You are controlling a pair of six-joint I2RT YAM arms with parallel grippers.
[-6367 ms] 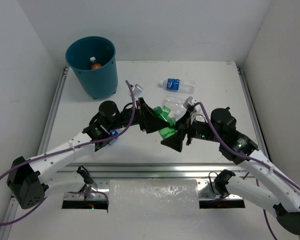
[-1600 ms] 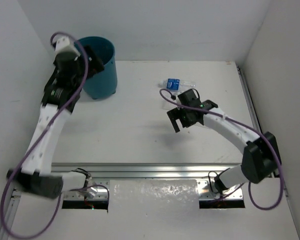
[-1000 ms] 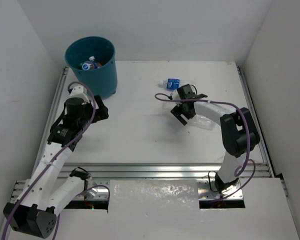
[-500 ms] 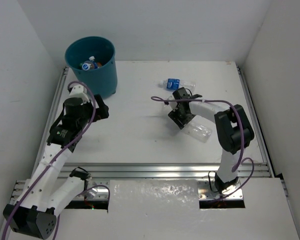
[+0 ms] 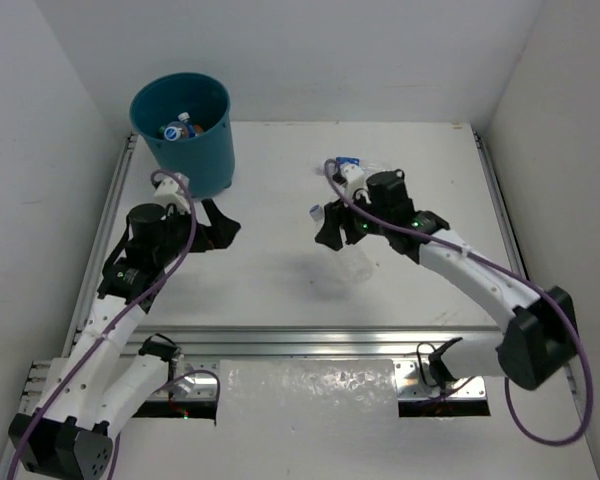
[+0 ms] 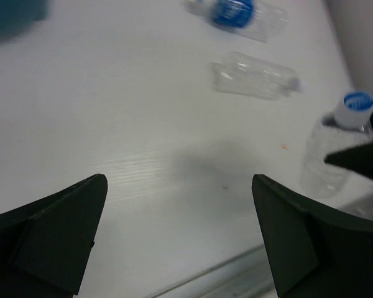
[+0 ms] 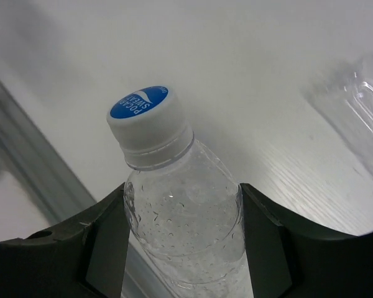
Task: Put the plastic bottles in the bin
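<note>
Right pincer point(image 7: 181, 205) pinching clear blue-capped bottle point(image 7: 177, 239) above tabletop point(image 5: 280, 190), cap jutting past fingertips. Bin point(image 5: 195, 165) at 10 o'clock from it, well apart. Left pincer point(image 5: 223, 228) spread, empty, nearer bin. Blue-labelled bottle point(image 5: 347, 165) lying on tabletop.

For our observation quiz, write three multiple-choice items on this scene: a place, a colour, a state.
1. Where does the bin stand? A near right corner; B far left corner; C table centre.
2. The cap on the bottle in the right gripper is topped: A red; B green; C blue.
3. The left gripper is: A open, empty; B shut on a bottle; C out of view.
Answers: 1 B, the top view shows it far left; 2 C, the right wrist view shows blue; 3 A, it gapes with nothing held.
</note>
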